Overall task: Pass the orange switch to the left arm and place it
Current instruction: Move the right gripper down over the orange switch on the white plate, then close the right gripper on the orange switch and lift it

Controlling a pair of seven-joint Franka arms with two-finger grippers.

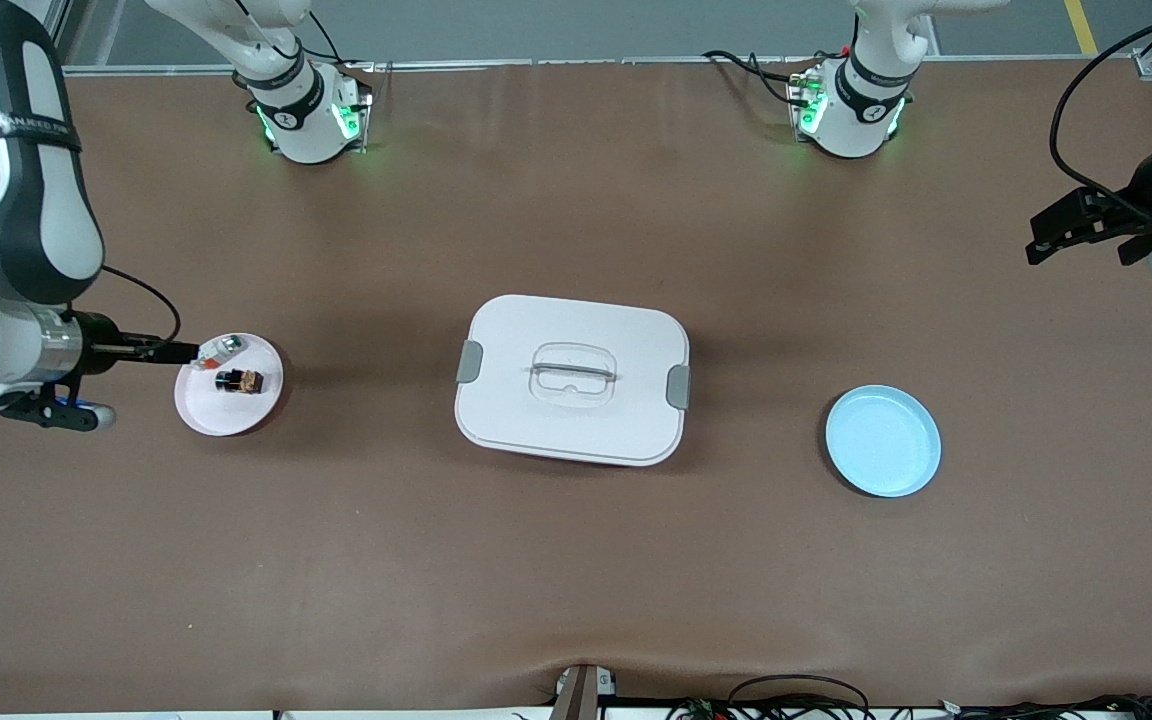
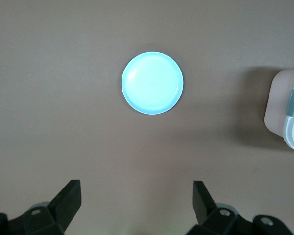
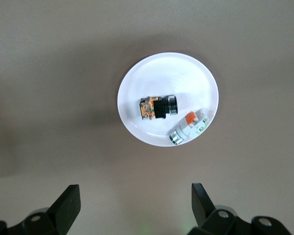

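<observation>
Brown worktop (image 1: 336, 560): orange switch (image 1: 239, 380) lies on pink plate (image 1: 226, 415), right arm's end. Right tool (image 3: 134, 208) open above it; left tool (image 2: 137, 205) open, waiting over blue plate (image 2: 152, 83). Descend straight, avoid clear-silver piece (image 3: 188, 126), skirt box (image 1: 572, 380).

I see a pink plate (image 1: 226, 415) on the brown tabletop (image 1: 576, 560) toward the right arm's end; on it lies a small clear-silver piece (image 1: 216, 351) with a red bit, possibly a second switch, though I can't be sure; a blue plate (image 1: 883, 441) sits toward the left arm's end, bare on top; black cables (image 1: 796, 700) bunch along the tabletop edge nearest the front camera; both plates lie well apart.
</observation>
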